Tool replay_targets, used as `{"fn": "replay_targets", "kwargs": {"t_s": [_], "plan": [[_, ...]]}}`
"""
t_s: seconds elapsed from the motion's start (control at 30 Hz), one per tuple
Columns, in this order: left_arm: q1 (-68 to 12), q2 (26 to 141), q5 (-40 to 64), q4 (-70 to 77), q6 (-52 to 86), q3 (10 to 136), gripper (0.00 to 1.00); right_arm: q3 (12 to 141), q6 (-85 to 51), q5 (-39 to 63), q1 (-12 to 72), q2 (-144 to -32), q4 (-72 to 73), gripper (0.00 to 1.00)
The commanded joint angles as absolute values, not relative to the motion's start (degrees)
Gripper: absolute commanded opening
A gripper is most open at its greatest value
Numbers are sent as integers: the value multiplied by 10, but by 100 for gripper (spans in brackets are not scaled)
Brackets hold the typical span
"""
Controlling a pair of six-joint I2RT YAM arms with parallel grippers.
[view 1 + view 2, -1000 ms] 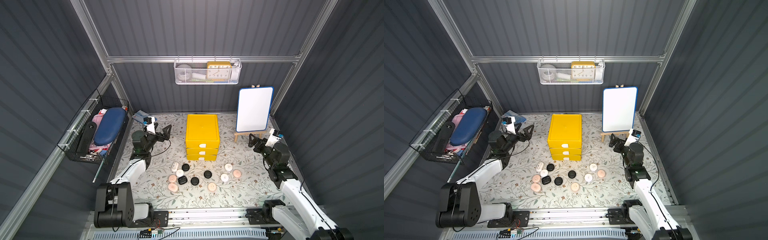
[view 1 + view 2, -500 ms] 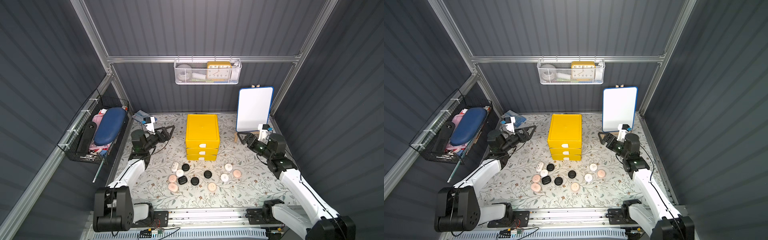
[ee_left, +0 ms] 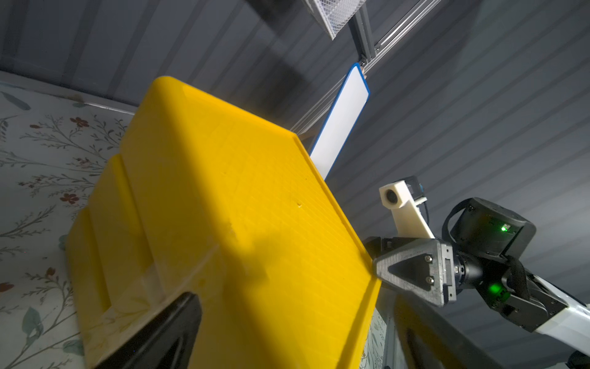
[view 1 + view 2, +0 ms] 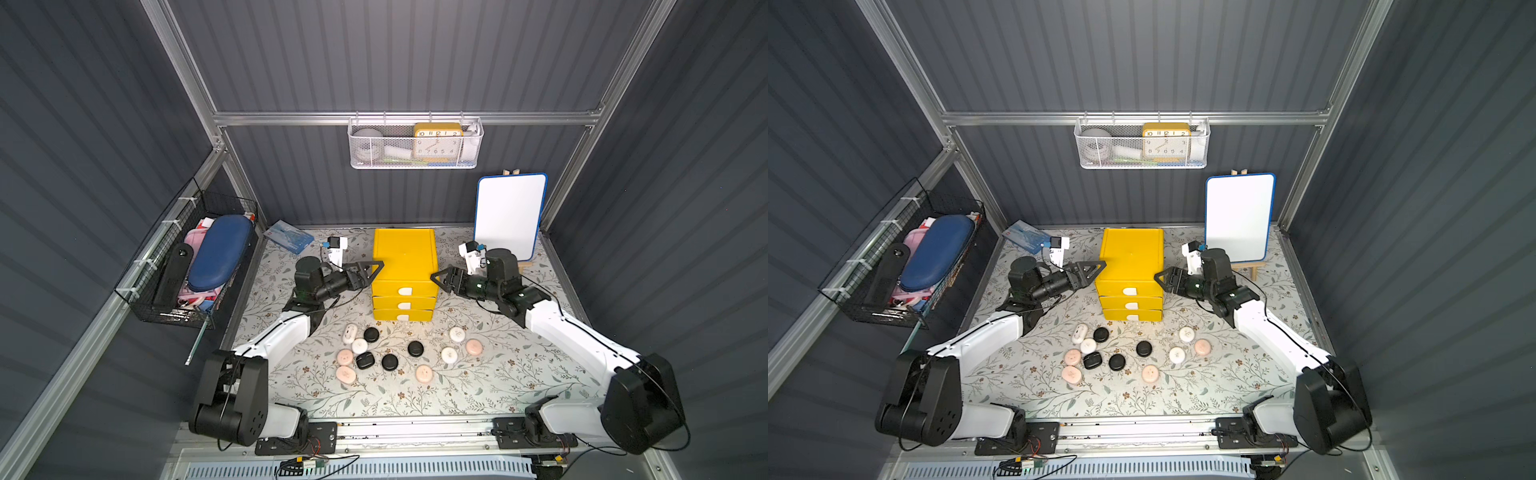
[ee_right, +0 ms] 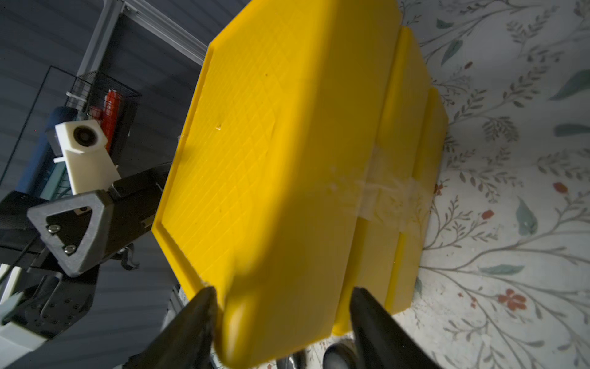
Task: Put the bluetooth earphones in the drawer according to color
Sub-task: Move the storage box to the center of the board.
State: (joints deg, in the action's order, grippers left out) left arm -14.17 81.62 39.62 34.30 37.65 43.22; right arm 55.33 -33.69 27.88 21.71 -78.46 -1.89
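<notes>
The yellow three-tier drawer [image 4: 405, 253] [image 4: 1131, 253] stands at the back middle of the mat, all tiers closed. The bluetooth earphones lie loose in front of it: black ones [image 4: 371, 334], white ones [image 4: 456, 333] and pale pink ones [image 4: 345, 374]. My left gripper [image 4: 376, 268] [image 3: 297, 319] is open, straddling the drawer's upper left front corner. My right gripper [image 4: 434, 279] [image 5: 282, 297] has a finger on each side of the upper right front corner [image 5: 242, 319]. Its fingers are close against the plastic, and whether they press on it does not show.
A blue-framed whiteboard [image 4: 509, 216] leans on an easel behind my right arm. A blue packet [image 4: 289, 237] lies at the back left. A black wire basket [image 4: 191, 266] hangs on the left wall, and a white mesh basket with a clock [image 4: 415, 143] hangs on the back wall.
Both arms have swung inward from the sides to the drawer's top front corners. The right jaws have narrowed around their corner; the left jaws stay wide.
</notes>
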Motion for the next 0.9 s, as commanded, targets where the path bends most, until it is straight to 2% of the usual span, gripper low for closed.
{"fn": "replay_targets", "kwargs": {"t_s": [0.0, 0.07, 0.43, 0.6, 0.7, 0.8, 0.87], "plan": [[-144, 837, 404, 351, 386, 450, 99, 614, -322, 291, 219, -838, -30, 61], [-148, 845, 405, 348, 387, 459, 99, 657, -314, 297, 219, -879, -45, 54], [-163, 881, 366, 321, 391, 496, 99, 887, -281, 250, 211, -1063, -118, 55], [-164, 886, 352, 297, 394, 511, 99, 900, -265, 200, 203, -1008, -169, 69], [-167, 889, 330, 284, 391, 516, 99, 855, -249, 166, 203, -939, -173, 77], [-169, 900, 331, 277, 392, 523, 99, 800, -246, 148, 203, -879, -177, 90], [-173, 910, 335, 275, 395, 530, 99, 760, -246, 152, 204, -846, -175, 93]]}}
